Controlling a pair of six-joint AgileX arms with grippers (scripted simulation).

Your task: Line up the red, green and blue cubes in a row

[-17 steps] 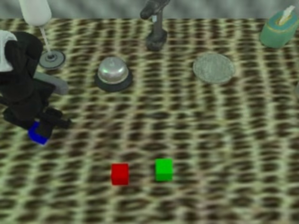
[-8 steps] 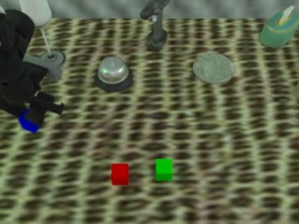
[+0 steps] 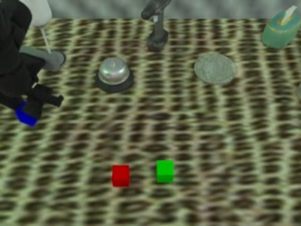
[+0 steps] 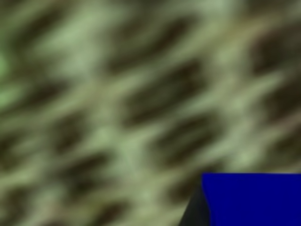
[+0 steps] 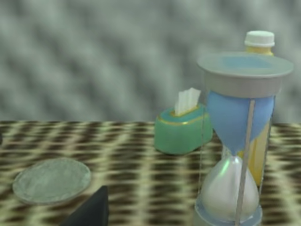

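The red cube point(image 3: 120, 175) and the green cube point(image 3: 164, 171) rest side by side near the table's front, the green one to the right with a small gap between them. Far to the left, my left gripper point(image 3: 29, 112) is shut on the blue cube point(image 3: 24, 116), held off the cloth. In the left wrist view the blue cube point(image 4: 254, 200) fills a corner, with a dark finger point(image 4: 194, 213) against its side. My right arm is out of the top view. Only one dark fingertip point(image 5: 90, 209) of it shows in the right wrist view.
At the back stand a silver dome bell point(image 3: 114, 73), a grey round disc point(image 3: 215, 68), a dark stand point(image 3: 156, 29) and a green tissue box point(image 3: 281, 29). An hourglass point(image 5: 235, 141) and a yellow bottle point(image 5: 259, 40) stand close to my right wrist.
My left gripper has carried the blue cube toward the back and a little further left. The red and green cubes have not moved.
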